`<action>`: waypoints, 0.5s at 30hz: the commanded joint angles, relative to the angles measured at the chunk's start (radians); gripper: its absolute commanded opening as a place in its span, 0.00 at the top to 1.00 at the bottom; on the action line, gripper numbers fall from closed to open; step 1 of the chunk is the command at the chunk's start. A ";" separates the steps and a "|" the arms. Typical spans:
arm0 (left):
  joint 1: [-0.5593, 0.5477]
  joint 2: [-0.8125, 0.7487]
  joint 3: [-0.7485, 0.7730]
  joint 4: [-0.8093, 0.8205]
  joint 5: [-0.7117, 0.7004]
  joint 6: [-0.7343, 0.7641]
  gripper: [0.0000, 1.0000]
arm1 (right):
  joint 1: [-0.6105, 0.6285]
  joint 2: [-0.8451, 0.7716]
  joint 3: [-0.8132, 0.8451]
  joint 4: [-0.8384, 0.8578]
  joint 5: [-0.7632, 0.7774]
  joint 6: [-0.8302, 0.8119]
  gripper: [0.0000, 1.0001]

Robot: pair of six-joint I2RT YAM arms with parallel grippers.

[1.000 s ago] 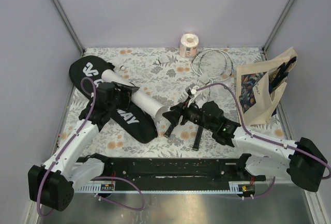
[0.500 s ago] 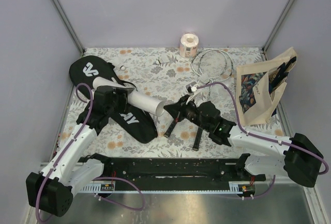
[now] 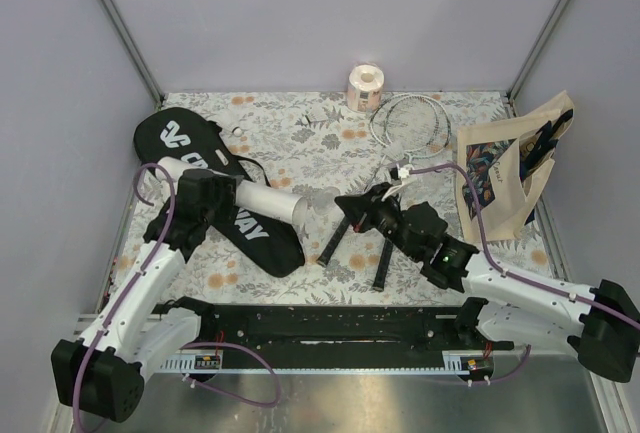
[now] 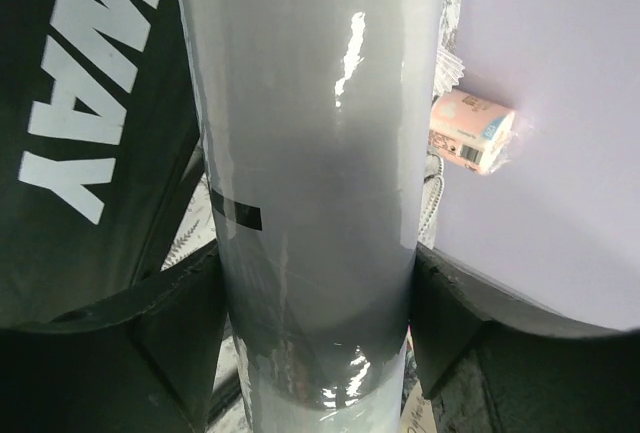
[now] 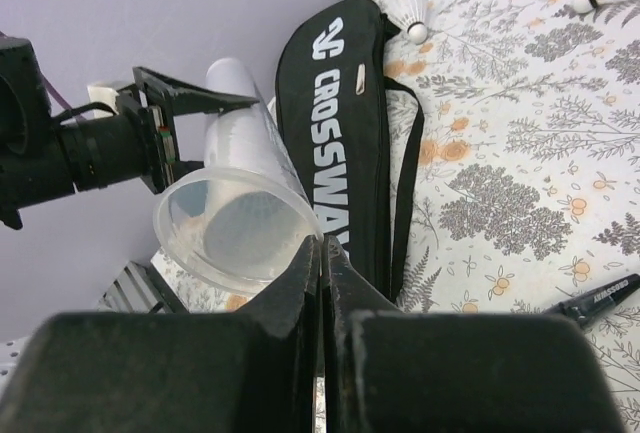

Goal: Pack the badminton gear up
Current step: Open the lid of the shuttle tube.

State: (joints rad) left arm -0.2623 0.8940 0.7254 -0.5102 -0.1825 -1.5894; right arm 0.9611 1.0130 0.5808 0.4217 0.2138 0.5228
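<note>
Top external: left hand (image 3: pixel 213 196) grips the white cylindrical tube (image 3: pixel 268 200) round its barrel. In the left wrist view, the fingers (image 4: pixel 150 338) sit spread against either side of it. The tube is held roughly level, its open end pointing toward the right hand (image 3: pixel 345 203).

The right hand's fingers are pressed together on the rim of a clear round cap. In the right wrist view their tips are on the cap's rim, with the tube's end beyond it.

The long black racket bag lettered "CROSSWAY" (image 3: pixel 255 233) lies flat on the flower-print bench (image 3: pixel 300 138), under the left hand and the tube.

Two thin silver-white rackets with black handles (image 3: pixel 336 241) lie under the right hand, handles nearer than it and hoops beyond it. A beige printed tote bag (image 3: pixel 500 178) stands to the right of the right hand.
</note>
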 commanded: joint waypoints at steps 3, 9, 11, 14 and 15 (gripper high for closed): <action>0.020 -0.035 0.035 0.012 -0.069 0.039 0.41 | -0.002 -0.030 0.028 -0.116 0.133 0.017 1.00; 0.035 -0.082 0.078 -0.066 -0.123 0.078 0.41 | -0.036 0.033 0.099 -0.470 0.340 0.123 1.00; 0.041 -0.104 0.091 -0.085 -0.138 0.109 0.40 | -0.071 0.065 0.100 -0.526 0.305 0.131 1.00; 0.046 -0.136 0.109 -0.126 -0.163 0.134 0.39 | -0.125 0.134 0.114 -0.613 0.269 0.143 1.00; 0.049 -0.145 0.112 -0.142 -0.169 0.135 0.38 | -0.137 0.154 0.116 -0.635 0.274 0.144 1.00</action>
State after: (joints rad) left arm -0.2241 0.7994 0.7650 -0.6361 -0.2783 -1.5009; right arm 0.8726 1.1053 0.6506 -0.0437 0.4522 0.6270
